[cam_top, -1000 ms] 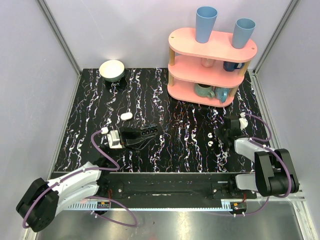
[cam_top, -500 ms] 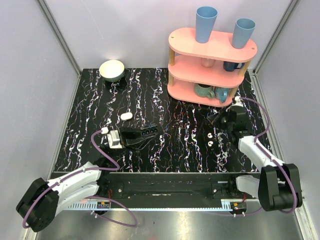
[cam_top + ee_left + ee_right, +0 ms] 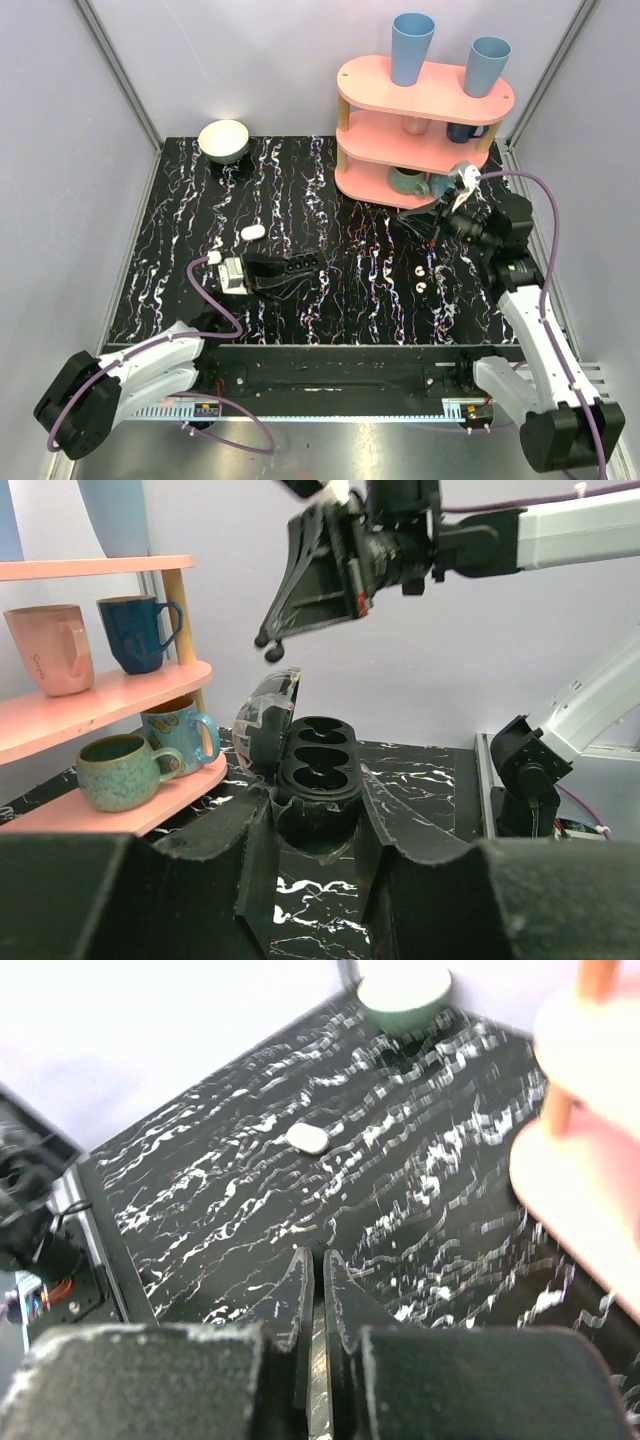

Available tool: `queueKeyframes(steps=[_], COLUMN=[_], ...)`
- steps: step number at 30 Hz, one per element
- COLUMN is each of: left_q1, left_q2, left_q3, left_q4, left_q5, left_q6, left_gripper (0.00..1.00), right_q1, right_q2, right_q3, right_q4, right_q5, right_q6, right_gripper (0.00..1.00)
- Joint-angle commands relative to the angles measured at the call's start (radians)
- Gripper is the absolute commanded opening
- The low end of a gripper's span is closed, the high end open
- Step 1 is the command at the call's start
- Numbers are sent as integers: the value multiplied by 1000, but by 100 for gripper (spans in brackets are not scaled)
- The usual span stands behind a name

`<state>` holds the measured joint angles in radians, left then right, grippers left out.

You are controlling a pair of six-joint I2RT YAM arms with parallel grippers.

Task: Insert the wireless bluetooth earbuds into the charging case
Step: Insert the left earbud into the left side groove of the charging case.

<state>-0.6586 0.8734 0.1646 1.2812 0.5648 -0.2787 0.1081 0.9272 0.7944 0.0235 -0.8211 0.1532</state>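
Note:
The charging case (image 3: pixel 296 268) is black, with its lid swung open and empty recesses showing (image 3: pixel 318 770). My left gripper (image 3: pixel 285 272) is shut on its near end, just above the table (image 3: pixel 316 820). Two tiny white earbuds (image 3: pixel 421 288) lie on the marble to the right of the case, apart from both grippers. Raised above the table beside the pink shelf, my right gripper (image 3: pixel 437 222) has its jaws shut with nothing between them (image 3: pixel 318 1257). The left wrist view also shows it hovering high over the case (image 3: pixel 272 645).
A small white pill-shaped oval (image 3: pixel 253 231) lies left of centre, also in the right wrist view (image 3: pixel 307 1138). A pale bowl (image 3: pixel 224 140) sits at the back left. The pink three-tier shelf (image 3: pixel 420 130) with mugs and blue cups stands at the back right, close to my right arm.
My right arm has lifted off the table and swung back from beside the earbuds toward the shelf, still shut. The left gripper and the case have not moved.

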Motion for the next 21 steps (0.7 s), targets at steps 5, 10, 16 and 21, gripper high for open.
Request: queueKeyframes(steps=[5,10,16,21], left_q1=[5,5,4,5], left_q2=[59,111,145,167], left_q3=[72,87,121,144], left_q4=[187,234,242,234], left_q5=[89,136,193,221], left_q6=[-49,-77,-102,-119], left_gripper=[0,0,0,0], right_q1=[2,45,223,384], right_q2=[-64,-62,-48,18], right_q3=[153,224,330,416], right_q4=[-17,-28,-259,-425], right_q5=[-389,-470,-445,-362], right_q6=[-288,-313,-472,-592], right_gripper=[0,0,0,0])
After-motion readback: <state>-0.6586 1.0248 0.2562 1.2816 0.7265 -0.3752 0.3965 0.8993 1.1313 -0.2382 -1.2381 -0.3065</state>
